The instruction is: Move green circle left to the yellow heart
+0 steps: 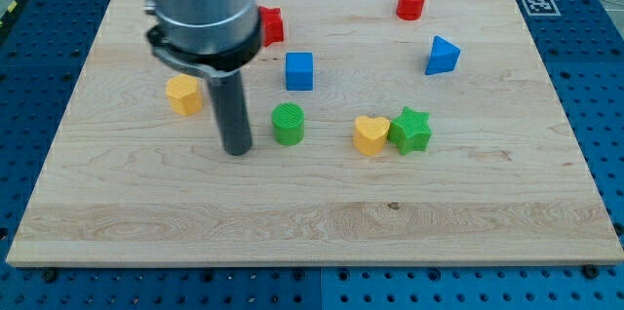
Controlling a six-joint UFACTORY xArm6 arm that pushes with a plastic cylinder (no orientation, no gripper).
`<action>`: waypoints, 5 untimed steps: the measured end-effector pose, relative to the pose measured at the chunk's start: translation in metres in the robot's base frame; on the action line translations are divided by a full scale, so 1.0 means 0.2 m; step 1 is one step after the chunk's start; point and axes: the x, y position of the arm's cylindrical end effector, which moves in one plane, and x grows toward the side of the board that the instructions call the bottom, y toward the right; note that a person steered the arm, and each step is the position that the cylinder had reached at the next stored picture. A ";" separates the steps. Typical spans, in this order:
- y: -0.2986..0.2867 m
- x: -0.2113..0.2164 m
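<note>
The green circle (pixel 288 123) stands near the middle of the wooden board (pixel 312 222). The yellow heart (pixel 370 135) lies to its right, a gap apart from it. A green star (pixel 410 131) touches the heart's right side. My tip (pixel 237 150) rests on the board just left of the green circle, a small gap away, not touching it.
A yellow hexagon-like block (pixel 183 95) lies left of my rod. A blue cube (pixel 299 70) sits above the green circle. A red block (pixel 271 24) is partly hidden behind the arm. A red cylinder (pixel 411 2) and a blue triangle (pixel 442 56) are at the upper right.
</note>
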 end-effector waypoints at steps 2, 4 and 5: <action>-0.11 -0.05; -0.11 -0.15; -0.08 -0.14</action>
